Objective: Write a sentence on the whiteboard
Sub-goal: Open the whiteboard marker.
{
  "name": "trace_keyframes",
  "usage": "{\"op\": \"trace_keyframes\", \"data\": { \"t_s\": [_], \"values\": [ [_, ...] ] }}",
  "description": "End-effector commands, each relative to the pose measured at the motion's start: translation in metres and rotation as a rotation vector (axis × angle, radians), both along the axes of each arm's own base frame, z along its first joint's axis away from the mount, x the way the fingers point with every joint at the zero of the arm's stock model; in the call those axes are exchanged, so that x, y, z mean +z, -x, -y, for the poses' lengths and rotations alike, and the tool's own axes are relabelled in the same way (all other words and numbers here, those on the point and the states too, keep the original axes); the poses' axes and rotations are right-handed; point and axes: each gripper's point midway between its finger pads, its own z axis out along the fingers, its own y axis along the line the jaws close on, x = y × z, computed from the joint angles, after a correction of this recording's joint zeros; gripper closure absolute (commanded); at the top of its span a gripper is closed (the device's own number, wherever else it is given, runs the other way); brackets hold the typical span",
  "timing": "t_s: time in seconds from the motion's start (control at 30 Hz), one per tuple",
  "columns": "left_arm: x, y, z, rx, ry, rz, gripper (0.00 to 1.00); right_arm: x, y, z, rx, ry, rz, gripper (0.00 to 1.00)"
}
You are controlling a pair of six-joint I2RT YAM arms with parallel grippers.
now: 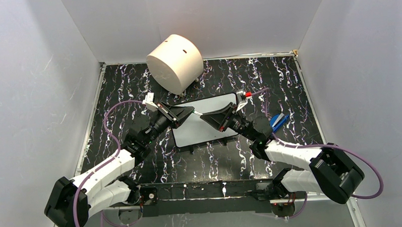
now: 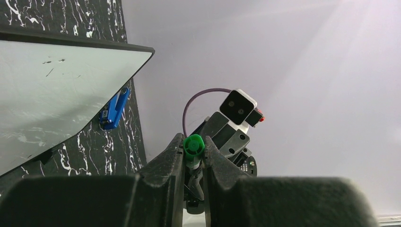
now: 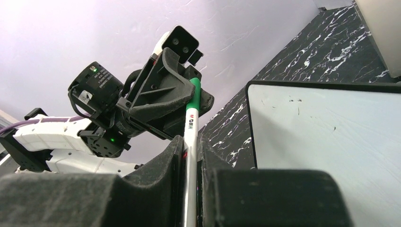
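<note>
The small flat white whiteboard with a thin black rim (image 1: 192, 131) is propped at a tilt on the black marbled worktop (image 1: 268, 76), near its middle. It sits just in front of the large cream cylinder (image 1: 174, 61) and beneath both tools. Its long axis is run from left to right, skewed so that the right end is set farther from the arm bases. Its writing face is turned upward. Only a few dark specks are seen on it, so the sentence is judged not yet begun.

Above the board, a slim white marker (image 3: 191, 118) with a green cap (image 2: 194, 146) is held roughly level between the arms. The left tool (image 2: 193, 142) is clenched on the green cap, and the right tool (image 3: 189, 140) is clenched on the barrel.

Uncapping is judged to be the step in hand. It is best done by a straight pull along the marker's own axis, the tools drawn apart without twist and the barrel gripped firmly.

A small blue object (image 1: 278, 122) is seen beside the board's right end.
</note>
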Motion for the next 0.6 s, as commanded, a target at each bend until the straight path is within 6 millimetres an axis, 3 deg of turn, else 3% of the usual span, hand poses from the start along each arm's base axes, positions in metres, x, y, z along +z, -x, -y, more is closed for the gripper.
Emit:
{"op": "trace_keyframes", "data": {
  "t_s": [0.0,0.57],
  "values": [
    [0.009,-0.013,-0.015,0.108,-0.001,0.06,1.0,0.028,0.014,0.011,0.015,-0.091,0.089,1.0],
    [0.045,-0.045,-0.058,0.336,0.045,0.168,1.0,0.038,0.021,0.025,-0.014,-0.115,0.166,1.0]
  ]
}}
